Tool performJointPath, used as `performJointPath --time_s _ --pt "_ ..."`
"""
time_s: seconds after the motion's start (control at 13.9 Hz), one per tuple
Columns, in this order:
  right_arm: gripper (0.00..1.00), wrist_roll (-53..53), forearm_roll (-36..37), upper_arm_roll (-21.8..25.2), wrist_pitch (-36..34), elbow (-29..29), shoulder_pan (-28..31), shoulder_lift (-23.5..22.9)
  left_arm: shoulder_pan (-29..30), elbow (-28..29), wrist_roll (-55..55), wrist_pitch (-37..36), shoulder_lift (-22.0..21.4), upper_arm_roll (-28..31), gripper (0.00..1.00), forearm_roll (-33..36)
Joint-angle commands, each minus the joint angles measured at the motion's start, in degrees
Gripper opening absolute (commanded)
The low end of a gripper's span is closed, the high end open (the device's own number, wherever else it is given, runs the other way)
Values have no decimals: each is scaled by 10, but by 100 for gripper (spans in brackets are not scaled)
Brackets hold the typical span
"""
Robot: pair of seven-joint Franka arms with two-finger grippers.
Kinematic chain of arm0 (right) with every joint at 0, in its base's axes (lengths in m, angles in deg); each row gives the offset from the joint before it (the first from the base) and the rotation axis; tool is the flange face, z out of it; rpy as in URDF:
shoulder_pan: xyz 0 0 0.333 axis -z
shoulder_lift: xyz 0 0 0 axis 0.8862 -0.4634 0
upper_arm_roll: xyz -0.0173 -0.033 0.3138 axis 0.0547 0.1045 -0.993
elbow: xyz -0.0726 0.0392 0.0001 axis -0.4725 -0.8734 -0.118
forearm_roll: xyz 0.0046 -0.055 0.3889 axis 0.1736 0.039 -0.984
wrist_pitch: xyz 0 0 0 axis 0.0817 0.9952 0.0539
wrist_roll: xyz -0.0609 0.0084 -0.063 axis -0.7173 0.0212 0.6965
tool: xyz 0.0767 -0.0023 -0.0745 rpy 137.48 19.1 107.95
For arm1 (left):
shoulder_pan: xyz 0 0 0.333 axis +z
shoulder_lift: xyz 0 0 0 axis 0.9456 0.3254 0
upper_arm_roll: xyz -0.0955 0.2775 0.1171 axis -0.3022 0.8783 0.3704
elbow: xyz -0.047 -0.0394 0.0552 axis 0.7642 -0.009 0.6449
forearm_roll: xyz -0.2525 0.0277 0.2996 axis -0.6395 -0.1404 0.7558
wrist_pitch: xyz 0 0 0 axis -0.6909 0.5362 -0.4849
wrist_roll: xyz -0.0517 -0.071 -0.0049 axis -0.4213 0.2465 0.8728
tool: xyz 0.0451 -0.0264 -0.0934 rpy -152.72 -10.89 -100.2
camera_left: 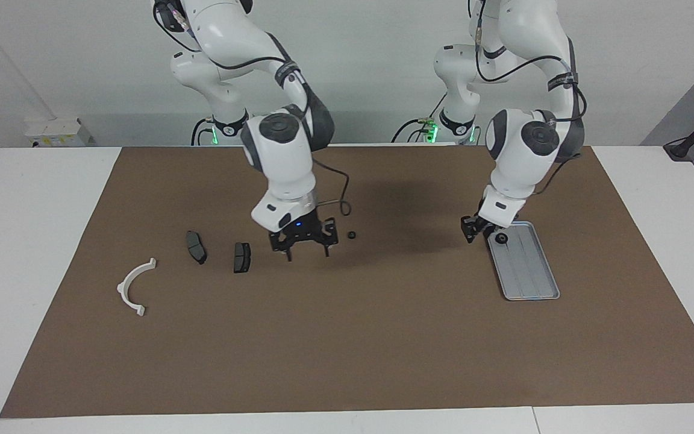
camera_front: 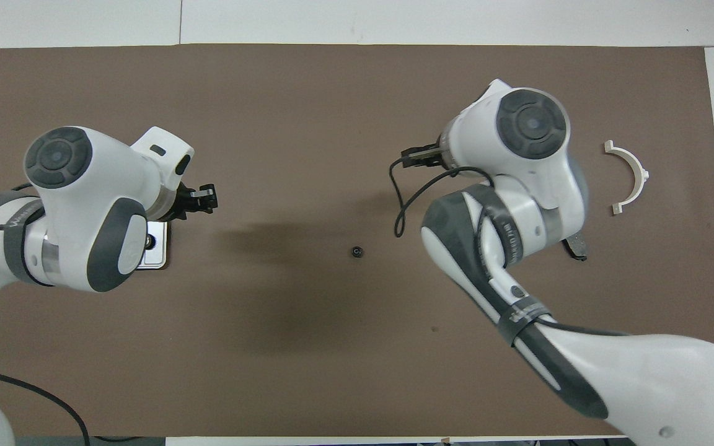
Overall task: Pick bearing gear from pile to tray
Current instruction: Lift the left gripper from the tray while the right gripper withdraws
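Bearing gear [camera_left: 352, 235] sitting well away from right gripper [camera_left: 306, 247], fingers spread, empty; next: moving away from it, to the right edge of the mat. Left gripper [camera_left: 484, 229] moving at tray [camera_left: 528, 271], grip unclear.

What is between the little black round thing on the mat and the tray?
The left gripper: between the small black round piece and the tray, only it and bare brown mat show in the facing view.

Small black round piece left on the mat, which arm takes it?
Left. The right tool hangs open well away from the black round piece, which lies alone on the mat. The left tool is at the tray, where one black piece already lies.
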Motion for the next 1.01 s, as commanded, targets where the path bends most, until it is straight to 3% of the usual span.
performJointPath --time_s 0.0,0.29,0.5,0.94 --pt "100 170 1 -11 -35 -11 103 30 -76 -54 96 -17 32 9 53 -22" --pt "100 259 11 -9 -187 -101 161 60 -217 -161 296 -2 149 12 53 -20" --pt "100 217 11 -9 -266 -103 165 112 -255 -145 321 41 165 10 53 -16" --pt "100 194 -2 -9 -331 -59 193 178 -254 -138 319 -2 164 12 53 2"
